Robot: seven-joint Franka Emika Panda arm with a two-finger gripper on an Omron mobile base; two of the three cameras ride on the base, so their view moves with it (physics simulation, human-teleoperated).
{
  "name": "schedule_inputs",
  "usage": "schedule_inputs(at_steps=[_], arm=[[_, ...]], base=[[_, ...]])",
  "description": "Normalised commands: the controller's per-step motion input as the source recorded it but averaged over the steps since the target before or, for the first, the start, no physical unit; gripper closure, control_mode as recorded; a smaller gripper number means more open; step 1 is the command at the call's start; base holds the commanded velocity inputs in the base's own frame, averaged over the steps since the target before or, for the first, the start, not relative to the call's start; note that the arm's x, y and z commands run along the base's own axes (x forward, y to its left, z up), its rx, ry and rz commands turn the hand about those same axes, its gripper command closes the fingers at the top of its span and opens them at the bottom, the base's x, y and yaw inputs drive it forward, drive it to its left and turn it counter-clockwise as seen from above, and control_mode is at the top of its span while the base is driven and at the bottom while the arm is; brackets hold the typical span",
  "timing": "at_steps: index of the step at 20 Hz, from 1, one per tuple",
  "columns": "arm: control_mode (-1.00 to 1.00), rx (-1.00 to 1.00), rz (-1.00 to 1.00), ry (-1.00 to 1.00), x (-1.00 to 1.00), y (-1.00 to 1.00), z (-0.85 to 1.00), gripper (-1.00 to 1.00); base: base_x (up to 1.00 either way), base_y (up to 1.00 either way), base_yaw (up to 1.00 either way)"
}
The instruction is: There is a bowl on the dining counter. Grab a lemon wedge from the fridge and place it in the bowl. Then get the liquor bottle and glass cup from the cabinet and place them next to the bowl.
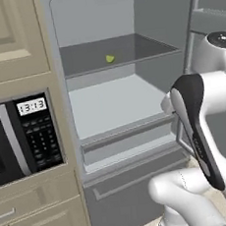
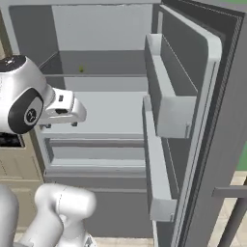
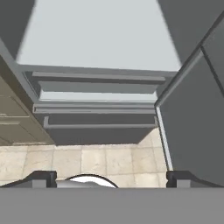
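Observation:
The fridge [image 1: 119, 102] stands open, with pale grey shelves and a bottom drawer [image 3: 100, 131]. The lemon wedge [image 1: 110, 58] is a tiny yellow-green sliver lying on the darker upper shelf, and it also appears far back as the lemon wedge [image 2: 81, 70]. My gripper [image 2: 60, 125] hangs in front of the middle shelf, well below the wedge and apart from it, pointing down at the lower shelves. In the hand view my gripper [image 3: 111, 179] is open, its two dark fingertips [image 3: 43, 178] far apart with nothing between them.
The open fridge door [image 2: 193, 96] with its bins [image 2: 169, 103] stands on the right. A black microwave [image 1: 24, 139] set in beige cabinets [image 1: 8, 37] borders the fridge on the left. Beige floor tiles [image 3: 87, 162] lie below the drawer.

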Motion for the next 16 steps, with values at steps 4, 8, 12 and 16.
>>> schedule_inputs(at_steps=[4,8,12,16], arm=[[1.0,0.0,0.0,0.0,0.0,0.0,0.0,-1.0],[1.0,0.0,0.0,0.0,0.0,0.0,0.0,-1.0],[1.0,0.0,0.0,0.0,0.0,0.0,0.0,-1.0],[-1.0,0.01,0.03,0.0,0.0,0.0,0.07,-1.0]], base=[[0.66,-0.01,0.34],[0.94,0.0,0.28],[0.92,0.0,0.2],[0.28,0.0,0.11]])
